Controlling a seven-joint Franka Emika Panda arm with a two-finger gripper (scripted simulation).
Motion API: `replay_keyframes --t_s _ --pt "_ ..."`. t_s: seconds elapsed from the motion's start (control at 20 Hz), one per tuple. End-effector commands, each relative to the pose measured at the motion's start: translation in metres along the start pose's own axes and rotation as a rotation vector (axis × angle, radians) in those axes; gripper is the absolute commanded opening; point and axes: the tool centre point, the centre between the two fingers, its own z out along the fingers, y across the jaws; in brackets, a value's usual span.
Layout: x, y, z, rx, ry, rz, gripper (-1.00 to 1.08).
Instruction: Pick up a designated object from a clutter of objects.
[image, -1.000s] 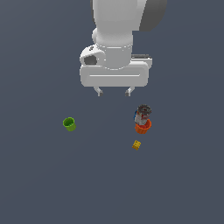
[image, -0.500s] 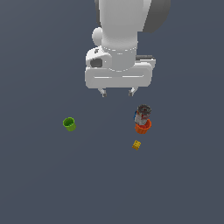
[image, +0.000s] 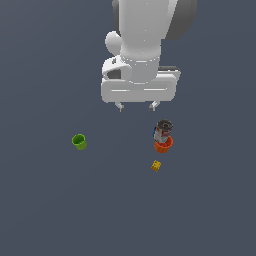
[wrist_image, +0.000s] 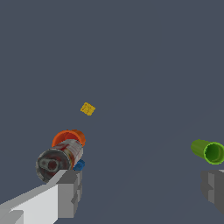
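Observation:
The designated object, a red-and-white tin can (image: 163, 130) (wrist_image: 59, 160) with a dark top, stands upright on the grey floor. Right beside it sits an orange cup (image: 163, 145) (wrist_image: 68, 138). A tiny blue piece (wrist_image: 79, 165) shows at the can's side in the wrist view. A tiny yellow block (image: 156, 166) (wrist_image: 88, 109) lies a little past the orange cup. A green cup (image: 79, 141) (wrist_image: 208, 151) lies apart at the exterior view's left. My gripper (image: 137, 106) (wrist_image: 142, 190) hangs open above the floor, beside the can and higher than it, holding nothing.
The white arm and hand body (image: 142, 60) fill the upper middle of the exterior view. The flat dark grey floor (image: 60, 210) stretches all around the small cluster.
The arm has drifted toward the exterior view's right and slightly lower, bringing the open fingers closer to the can. The objects have not moved.

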Motion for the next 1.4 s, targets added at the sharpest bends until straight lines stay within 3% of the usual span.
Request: replay_keyframes --t_s 0.0,0.95,1.35 --pt "-0.001 -0.006 0.006 -0.001 -0.002 0.011 1.0" --pt "-0.037 -0.104 0.094 -0.009 -0.024 0.205 1.0" --pt "-0.053 -0.128 0.117 -0.01 -0.03 0.257 1.0"
